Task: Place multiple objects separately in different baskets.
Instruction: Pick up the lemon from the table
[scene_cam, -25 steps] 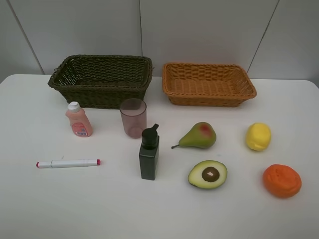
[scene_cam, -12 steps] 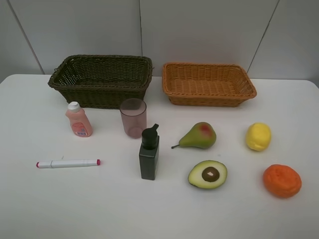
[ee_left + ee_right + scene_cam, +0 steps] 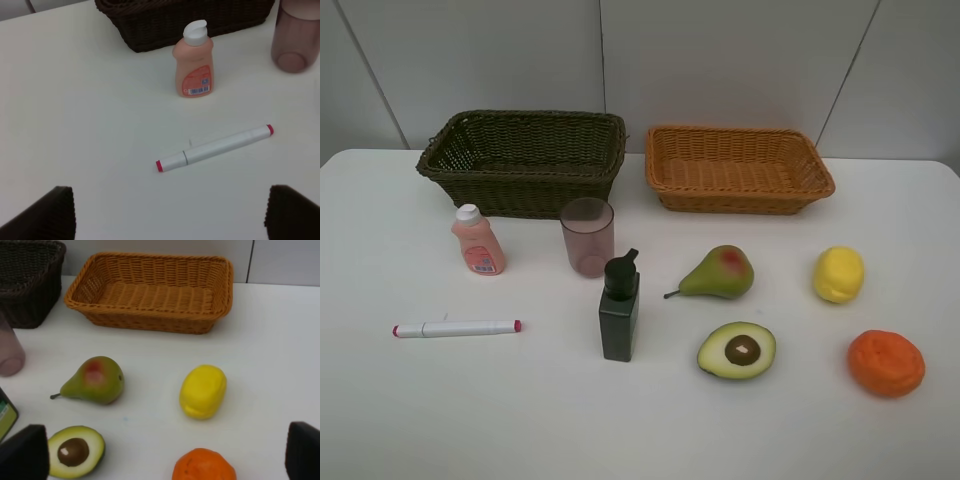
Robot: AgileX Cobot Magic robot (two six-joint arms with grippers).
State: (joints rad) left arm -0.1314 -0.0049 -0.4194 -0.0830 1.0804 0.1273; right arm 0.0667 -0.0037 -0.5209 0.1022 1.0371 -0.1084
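left gripper [image 3: 170, 219]: jaws spread fully, gripping nothing, over the bare white table [image 3: 570, 430]; the white pink-tipped marker [image 3: 215, 147] lies flat just off its fingertips; past that the peach-pink white-capped bottle [image 3: 194, 65] stands upright, near the deep dark olive-brown woven wicker basket [image 3: 165, 25] but not touching it; the translucent pinkish cup [image 3: 294, 40] stands upright near the same basket's front wall

right gripper [image 3: 164, 454]: jaws just as wide, also gripping nothing; the round orange [image 3: 204, 469] sits closest, with the yellow toy lemon [image 3: 202, 391] just beyond it; the red-blushed green pear [image 3: 94, 381] lies on its side; the avocado half [image 3: 75, 451] lies cut face up with the pit showing; the shallower orange-tan woven wicker basket [image 3: 150, 320] sits behind the fruit

exterior high view: the dark rectangular pump bottle [image 3: 619, 312] stands upright mid-table, between the marker and the avocado half; the baskets sit side by side at the far edge, dark one left, tan one right, with a small gap between them
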